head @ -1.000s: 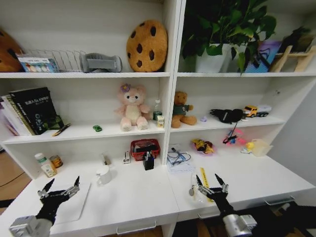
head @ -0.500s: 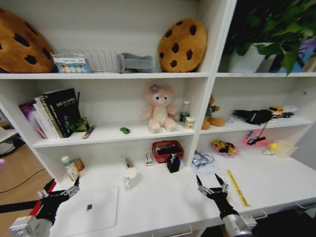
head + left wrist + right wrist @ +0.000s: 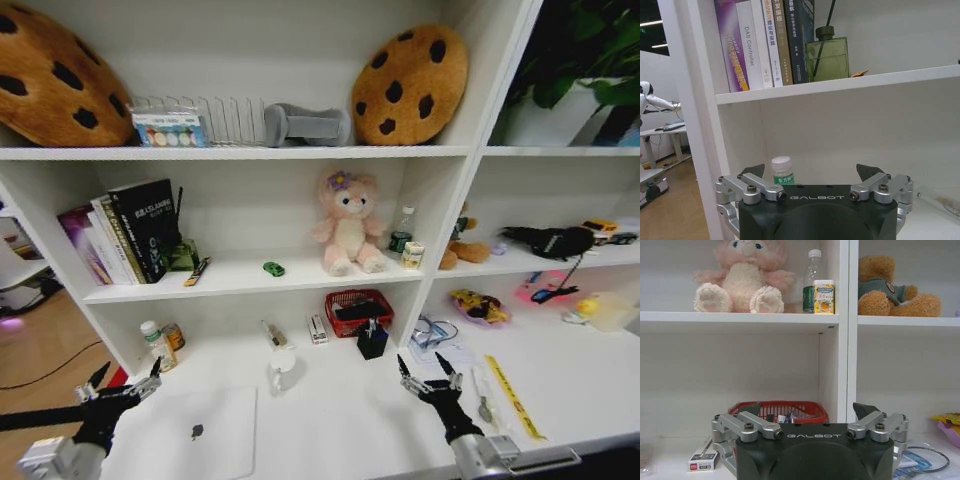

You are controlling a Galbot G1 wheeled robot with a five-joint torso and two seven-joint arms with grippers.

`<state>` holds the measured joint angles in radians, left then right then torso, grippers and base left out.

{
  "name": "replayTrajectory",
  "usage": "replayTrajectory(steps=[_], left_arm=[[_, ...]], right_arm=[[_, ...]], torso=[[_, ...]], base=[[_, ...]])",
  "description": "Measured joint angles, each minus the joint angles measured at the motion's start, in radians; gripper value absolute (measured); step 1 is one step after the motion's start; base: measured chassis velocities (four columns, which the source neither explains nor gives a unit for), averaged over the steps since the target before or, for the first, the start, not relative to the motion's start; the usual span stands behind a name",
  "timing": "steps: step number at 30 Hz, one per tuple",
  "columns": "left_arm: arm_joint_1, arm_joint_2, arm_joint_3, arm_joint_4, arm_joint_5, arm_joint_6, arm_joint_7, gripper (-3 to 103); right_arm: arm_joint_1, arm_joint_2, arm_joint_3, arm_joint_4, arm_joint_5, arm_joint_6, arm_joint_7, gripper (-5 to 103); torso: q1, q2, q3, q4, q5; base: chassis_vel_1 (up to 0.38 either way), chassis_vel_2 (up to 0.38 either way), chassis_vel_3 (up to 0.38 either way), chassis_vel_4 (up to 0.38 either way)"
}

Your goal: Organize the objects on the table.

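- Left gripper (image 3: pixel 123 380) hovers over the table's (image 3: pixel 330 420) left end beside the laptop (image 3: pixel 185 435), fingers spread wide, holding nothing.
- Right gripper (image 3: pixel 428 371) hovers over the table's right part, fingers equally wide, empty.
- The laptop lies closed and flat; a green toy car (image 3: pixel 273 268) sits on the shelf (image 3: pixel 250 280) above, near a pink plush (image 3: pixel 347 222).
- A red basket (image 3: pixel 358 310) stands against the back.
- Both gripper bodies read "GALBOT"; one book spine (image 3: pixel 752 45) reads "DAS Controller".

A: Worktop (image 3: pixel 330 420) bare between laptop (image 3: pixel 185 435) and right gripper (image 3: pixel 428 378).
B: Back is blocked: red basket (image 3: pixel 357 311), black holder (image 3: pixel 372 340), possibly a cup (image 3: pixel 281 374).
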<state>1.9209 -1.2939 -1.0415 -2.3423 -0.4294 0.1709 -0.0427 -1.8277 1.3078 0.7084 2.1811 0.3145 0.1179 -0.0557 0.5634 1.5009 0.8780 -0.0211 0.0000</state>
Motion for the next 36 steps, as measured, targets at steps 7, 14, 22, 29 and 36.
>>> replayTrajectory(steps=[7, 14, 22, 29, 36], left_arm=[[0.0, 0.0, 0.0, 0.0, 0.0, 0.0, 0.0, 100], [0.0, 0.0, 0.0, 0.0, 0.0, 0.0, 0.0, 100], [0.0, 0.0, 0.0, 0.0, 0.0, 0.0, 0.0, 100], [0.0, 0.0, 0.0, 0.0, 0.0, 0.0, 0.0, 100], [0.0, 0.0, 0.0, 0.0, 0.0, 0.0, -0.001, 100]], right_arm=[[0.0, 0.0, 0.0, 0.0, 0.0, 0.0, 0.0, 100], [0.0, 0.0, 0.0, 0.0, 0.0, 0.0, 0.0, 100], [0.0, 0.0, 0.0, 0.0, 0.0, 0.0, 0.0, 100], [0.0, 0.0, 0.0, 0.0, 0.0, 0.0, 0.0, 100], [0.0, 0.0, 0.0, 0.0, 0.0, 0.0, 0.0, 100]], torso=[[0.0, 0.0, 0.0, -0.0003, -0.0001], [0.0, 0.0, 0.0, -0.0003, 0.0], [0.0, 0.0, 0.0, -0.0003, 0.0001], [0.0, 0.0, 0.0, -0.0003, 0.0001], [0.0, 0.0, 0.0, -0.0003, -0.0005]], base=[[0.0, 0.0, 0.0, 0.0], [0.0, 0.0, 0.0, 0.0], [0.012, 0.016, -0.012, -0.012], [0.119, 0.135, -0.13, -0.127], [0.135, 0.111, -0.12, -0.131]])
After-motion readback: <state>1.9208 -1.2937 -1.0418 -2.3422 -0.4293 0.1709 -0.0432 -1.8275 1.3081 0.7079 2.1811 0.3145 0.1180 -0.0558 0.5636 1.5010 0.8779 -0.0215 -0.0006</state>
